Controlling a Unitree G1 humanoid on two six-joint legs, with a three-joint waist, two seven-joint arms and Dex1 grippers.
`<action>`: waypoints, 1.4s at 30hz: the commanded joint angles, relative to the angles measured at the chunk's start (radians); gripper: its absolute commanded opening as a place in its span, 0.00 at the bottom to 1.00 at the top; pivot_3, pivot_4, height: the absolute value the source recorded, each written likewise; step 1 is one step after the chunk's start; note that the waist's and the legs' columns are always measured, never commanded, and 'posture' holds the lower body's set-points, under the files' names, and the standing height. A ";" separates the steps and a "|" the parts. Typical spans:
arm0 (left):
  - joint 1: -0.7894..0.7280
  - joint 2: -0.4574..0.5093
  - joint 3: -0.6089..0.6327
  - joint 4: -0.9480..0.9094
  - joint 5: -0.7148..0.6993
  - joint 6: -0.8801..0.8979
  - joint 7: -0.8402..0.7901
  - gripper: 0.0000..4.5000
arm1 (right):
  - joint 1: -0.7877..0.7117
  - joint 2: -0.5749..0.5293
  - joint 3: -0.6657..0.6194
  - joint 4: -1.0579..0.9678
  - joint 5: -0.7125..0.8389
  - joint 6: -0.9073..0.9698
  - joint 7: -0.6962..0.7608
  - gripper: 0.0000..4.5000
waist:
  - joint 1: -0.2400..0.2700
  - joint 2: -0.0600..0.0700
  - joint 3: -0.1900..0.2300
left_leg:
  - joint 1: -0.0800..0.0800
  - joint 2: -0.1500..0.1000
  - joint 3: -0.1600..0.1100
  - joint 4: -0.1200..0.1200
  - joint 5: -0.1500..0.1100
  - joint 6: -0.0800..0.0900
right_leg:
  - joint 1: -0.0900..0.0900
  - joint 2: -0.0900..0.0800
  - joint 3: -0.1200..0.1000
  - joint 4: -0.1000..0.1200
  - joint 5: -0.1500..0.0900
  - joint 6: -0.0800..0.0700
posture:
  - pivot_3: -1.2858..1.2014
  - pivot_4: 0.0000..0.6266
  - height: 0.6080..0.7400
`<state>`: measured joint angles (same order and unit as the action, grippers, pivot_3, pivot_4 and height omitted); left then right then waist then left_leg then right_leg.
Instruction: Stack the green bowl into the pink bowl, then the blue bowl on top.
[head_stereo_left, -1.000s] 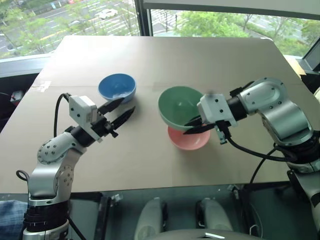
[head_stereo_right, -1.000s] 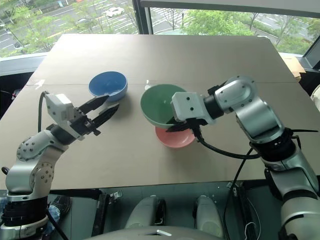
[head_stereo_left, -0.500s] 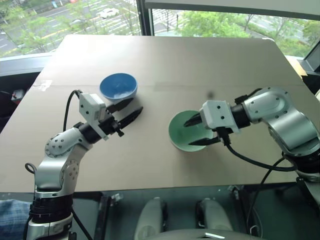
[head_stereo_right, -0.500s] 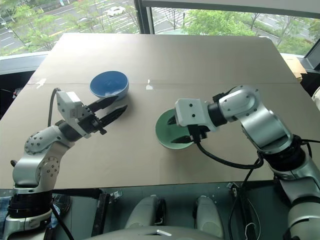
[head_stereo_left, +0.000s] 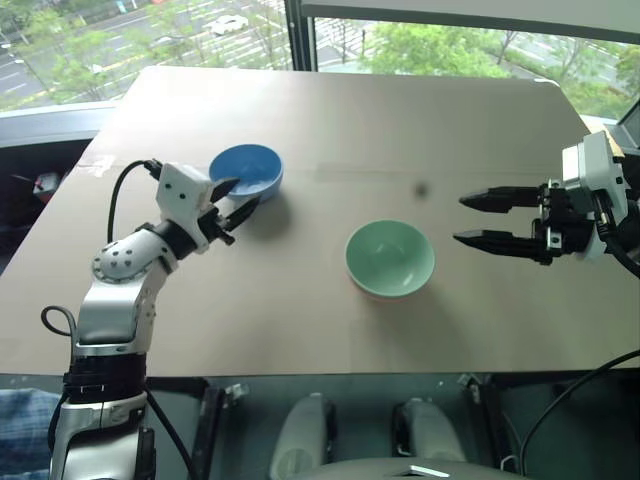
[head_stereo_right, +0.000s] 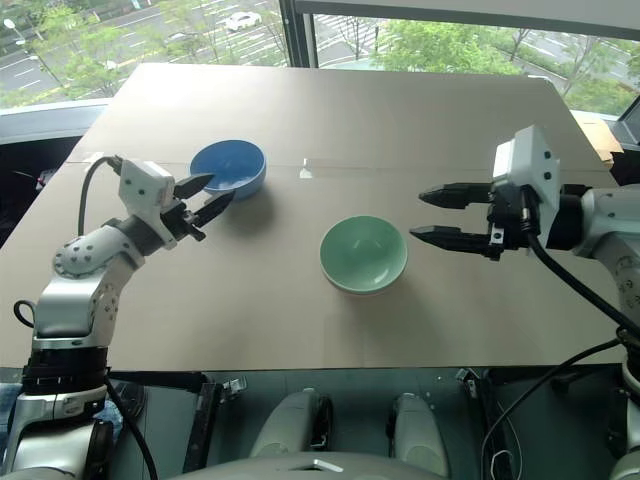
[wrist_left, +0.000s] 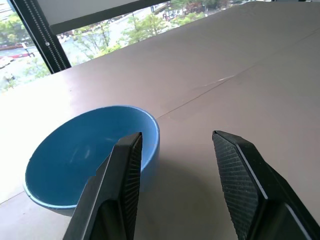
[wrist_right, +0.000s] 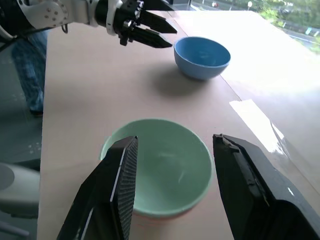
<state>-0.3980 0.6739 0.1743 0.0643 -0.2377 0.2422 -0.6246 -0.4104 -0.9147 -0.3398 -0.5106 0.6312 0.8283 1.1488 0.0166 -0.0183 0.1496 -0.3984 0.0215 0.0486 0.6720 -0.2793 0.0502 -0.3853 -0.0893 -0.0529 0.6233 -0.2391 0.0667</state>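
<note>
Left of centre in the head views: left gripper (head_stereo_right: 205, 197) with fingers parted and empty, tips at the near rim of the blue bowl (head_stereo_right: 229, 166), which sits upright on the brown table (head_stereo_right: 330, 110) toward the upper left. Mid-frame, slightly low: green bowl (head_stereo_right: 363, 253) nested in the pink bowl (wrist_right: 165, 213), only a salmon sliver showing under its rim in the right wrist view. Far right: right gripper (head_stereo_right: 432, 214) spread wide, holding nothing, well clear of the stack.

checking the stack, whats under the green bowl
The green bowl sits nested in the pink bowl; just a thin pink edge peeks out below its rim. The rest of the pink bowl is covered.
</note>
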 joint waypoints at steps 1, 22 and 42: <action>-0.126 0.018 -0.031 0.183 0.086 -0.086 0.022 0.52 | 0.038 -0.070 -0.117 -0.037 0.063 0.022 -0.016 0.55 | -0.001 -0.001 0.000 | 0.000 0.000 0.000 0.000 0.000 0.000 | 0.000 0.000 0.000 0.001 0.000 0.000 | 0.52 0.24 1.00; -0.261 -0.020 -0.129 0.396 0.116 -0.308 -0.198 0.52 | 0.105 -0.151 -0.099 -0.049 0.123 -0.033 -0.097 0.55 | -0.002 -0.002 0.000 | -0.001 0.000 0.000 0.001 0.000 0.001 | 0.000 -0.001 0.000 0.001 0.000 0.001 | 0.52 0.24 1.00; -0.273 -0.022 -0.165 0.492 0.216 -0.343 -0.150 0.52 | 0.114 -0.172 -0.070 -0.014 0.099 -0.089 -0.110 0.55 | -0.001 -0.002 0.000 | -0.002 0.000 0.000 0.003 -0.001 0.001 | 0.000 -0.001 0.000 0.002 0.000 0.001 | 0.52 0.24 1.00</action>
<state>-0.6432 0.6429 0.0138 0.5468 -0.0340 -0.0762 -0.7817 -0.2926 -1.0729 -0.3995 -0.5219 0.7304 0.7580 1.0415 0.0158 -0.0204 0.1497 -0.3999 0.0217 0.0484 0.6753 -0.2799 0.0513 -0.3850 -0.0899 -0.0532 0.6248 -0.2390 0.0672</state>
